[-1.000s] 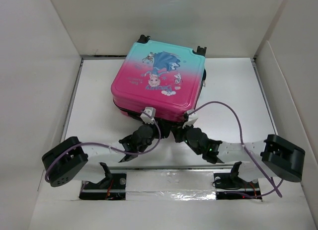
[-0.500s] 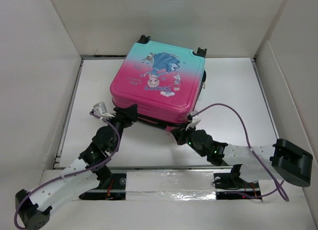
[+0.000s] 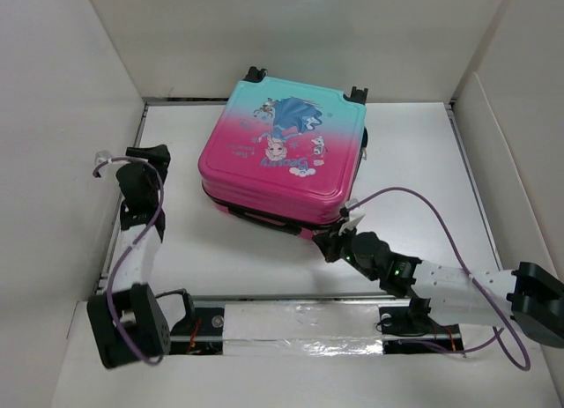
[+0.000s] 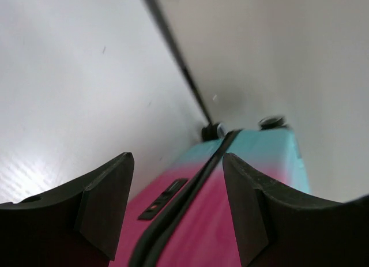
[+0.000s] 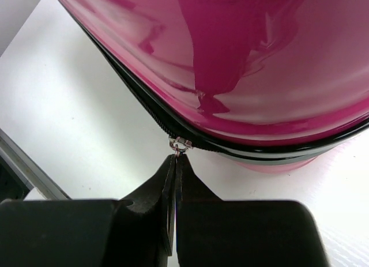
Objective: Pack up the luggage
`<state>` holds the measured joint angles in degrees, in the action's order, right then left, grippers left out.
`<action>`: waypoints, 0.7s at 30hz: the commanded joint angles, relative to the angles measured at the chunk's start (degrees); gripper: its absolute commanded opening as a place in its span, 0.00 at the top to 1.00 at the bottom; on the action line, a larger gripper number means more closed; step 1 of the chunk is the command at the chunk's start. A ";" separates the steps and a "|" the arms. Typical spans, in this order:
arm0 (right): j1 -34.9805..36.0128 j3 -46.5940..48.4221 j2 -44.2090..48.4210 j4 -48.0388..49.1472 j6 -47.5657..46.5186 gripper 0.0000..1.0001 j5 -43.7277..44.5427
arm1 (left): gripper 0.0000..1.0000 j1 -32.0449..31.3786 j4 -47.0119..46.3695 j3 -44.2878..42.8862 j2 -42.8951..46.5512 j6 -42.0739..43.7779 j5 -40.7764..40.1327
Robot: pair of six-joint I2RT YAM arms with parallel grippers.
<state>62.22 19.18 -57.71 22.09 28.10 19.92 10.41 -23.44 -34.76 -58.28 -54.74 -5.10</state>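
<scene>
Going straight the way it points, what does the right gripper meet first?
The luggage: the right gripper pinches the zipper pull, so it would likely press into the black seam just behind.

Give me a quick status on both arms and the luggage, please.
Left fingers open, clear of luggage. Right fingers shut on zipper pull at near corner. Lid down. Nothing in the way.

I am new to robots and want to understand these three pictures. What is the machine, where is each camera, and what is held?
The machine is two robot arms bolted at the near edge of a white table. One camera looks down from above; one sits on each wrist. A pink-and-teal suitcase lies flat on the table, lid down. The right gripper is shut on the zipper pull at the suitcase's near corner. The left gripper is open, holding nothing, left of the suitcase.
</scene>
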 commanded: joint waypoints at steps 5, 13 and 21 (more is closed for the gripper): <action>0.63 0.07 -1.08 4.37 -0.76 1.00 -6.74 | 0.40 -0.21 -9.52 -1.18 -18.52 -4.32 21.63; 1.77 4.98 -5.11 3.84 -1.38 1.00 -5.68 | 0.39 -5.66 -15.74 1.10 -24.94 -6.08 22.68; 4.40 22.62 -19.79 2.44 -6.29 1.00 -6.65 | 0.40 -15.75 -25.34 9.36 -27.15 -9.16 20.59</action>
<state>63.68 32.82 -74.24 20.23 23.46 19.20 3.22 -43.64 -28.58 -85.14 -65.58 9.17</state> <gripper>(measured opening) 0.022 0.603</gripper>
